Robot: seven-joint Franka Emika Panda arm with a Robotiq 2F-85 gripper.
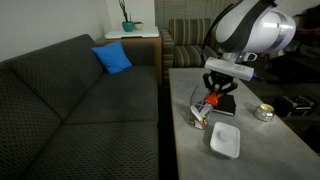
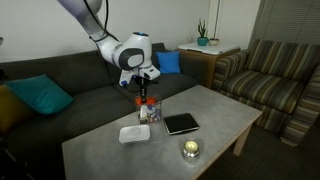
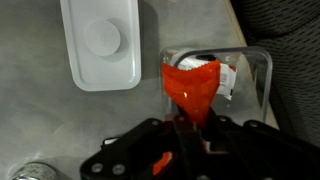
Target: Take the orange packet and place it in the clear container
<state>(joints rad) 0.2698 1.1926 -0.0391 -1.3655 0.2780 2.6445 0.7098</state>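
Grey table (image 2: pixel 225 128) beside a sofa (image 1: pixel 70 90). We see the gripper (image 3: pixel 186 122) clamped on the packet (image 3: pixel 190 85), which hangs over the open container (image 3: pixel 258 70). Pick-up is done; we judge that lowering and release are left.

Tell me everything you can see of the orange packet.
The orange packet is small, soft-looking and orange-red with a slight sheen. The gripper pinches its narrow end, and it flares wider away from the fingers. In the wrist view it sits over the open mouth of the clear container, which holds some pale, crumpled contents. Whether the packet touches the rim or those contents cannot be told. In both exterior views it shows only as a red spot beneath the gripper.
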